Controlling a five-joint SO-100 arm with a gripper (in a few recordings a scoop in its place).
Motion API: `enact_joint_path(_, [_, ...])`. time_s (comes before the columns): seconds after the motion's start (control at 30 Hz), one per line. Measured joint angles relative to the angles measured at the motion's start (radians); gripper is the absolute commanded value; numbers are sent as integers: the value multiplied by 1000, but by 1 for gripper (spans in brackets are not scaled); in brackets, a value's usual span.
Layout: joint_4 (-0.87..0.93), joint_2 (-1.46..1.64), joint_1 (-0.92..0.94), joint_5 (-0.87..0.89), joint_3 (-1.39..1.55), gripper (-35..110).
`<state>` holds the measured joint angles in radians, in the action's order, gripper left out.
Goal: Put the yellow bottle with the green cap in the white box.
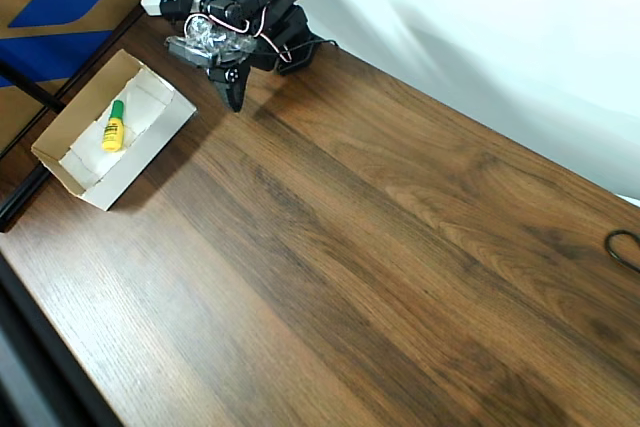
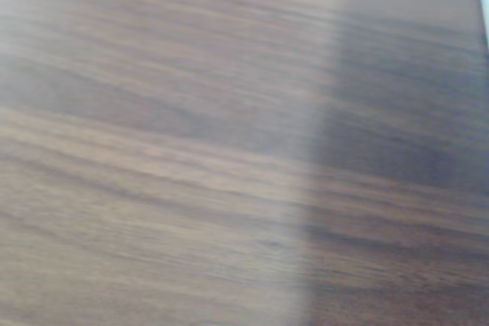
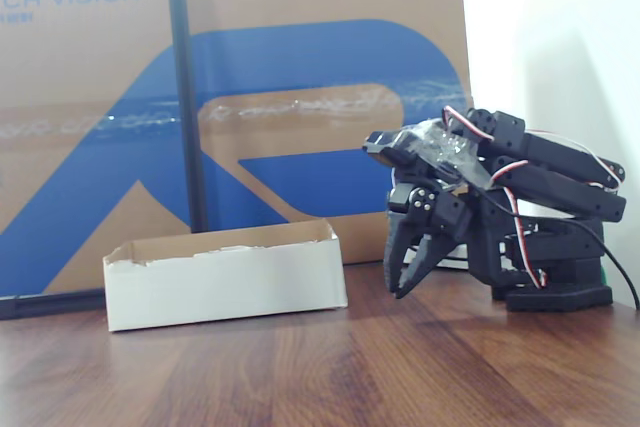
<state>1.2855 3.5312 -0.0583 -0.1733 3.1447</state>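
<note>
Yellow bottle (image 1: 113, 130) with its tapered green cap lies flat inside the white box (image 1: 140, 152), well apart from the gripper (image 1: 233, 90), which sits folded back near the arm's base beside the box's far corner. In the fixed view the gripper (image 3: 410, 272) hangs tips-down just above the table (image 3: 330, 377), jaws nearly together and holding nothing. Box is shallow cardboard, white sides, raw tan edges. Table is dark wood grain. Large brown-and-blue cardboard sheet (image 3: 300, 97) stands behind.
</note>
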Motion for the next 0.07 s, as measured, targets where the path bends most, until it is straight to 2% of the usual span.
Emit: enact_joint_path(0.07, [0,0,6,0,0,0])
